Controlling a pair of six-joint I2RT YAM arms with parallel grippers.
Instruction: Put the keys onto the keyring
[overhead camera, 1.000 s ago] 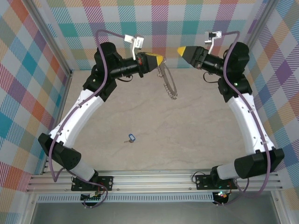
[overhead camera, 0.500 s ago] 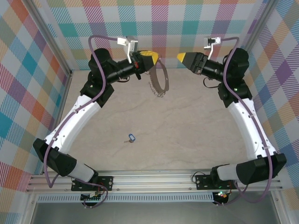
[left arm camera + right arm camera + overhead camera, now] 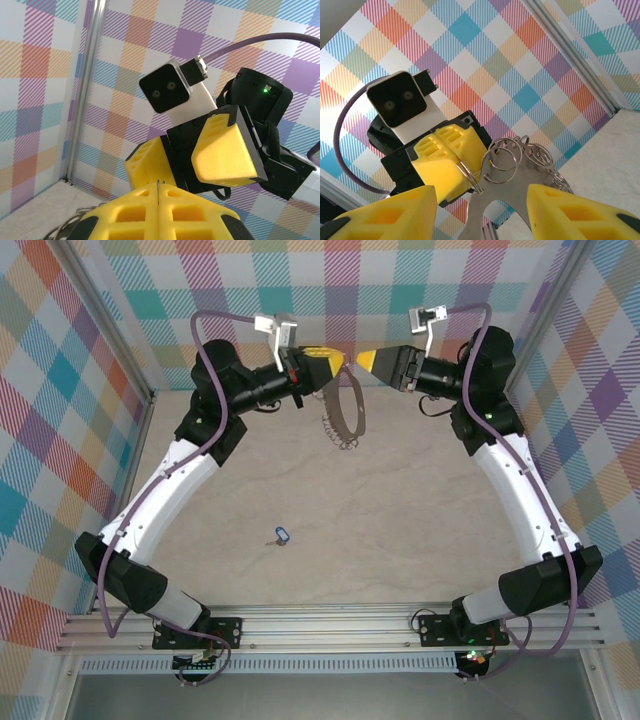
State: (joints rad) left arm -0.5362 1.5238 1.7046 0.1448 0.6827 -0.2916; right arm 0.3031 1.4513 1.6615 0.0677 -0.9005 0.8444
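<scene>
Before the plaid wall [image 3: 400, 280], raised arms [image 3: 170, 480] face inward; left jaws clamp the keyring [image 3: 490, 195], right jaws gape.

Checked walls [image 3: 90, 310] in many soft colours stand around a pale beige, marble-like surface [image 3: 400, 530]. Silver metal posts [image 3: 112, 325] mark the corners, and grooved aluminium rails [image 3: 330, 625] run along the near edge.

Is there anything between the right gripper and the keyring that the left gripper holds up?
Nothing visible. The keyring hangs from the shut left gripper. The open right gripper faces it directly, with only free air between them. The key lies apart, on the table.
</scene>
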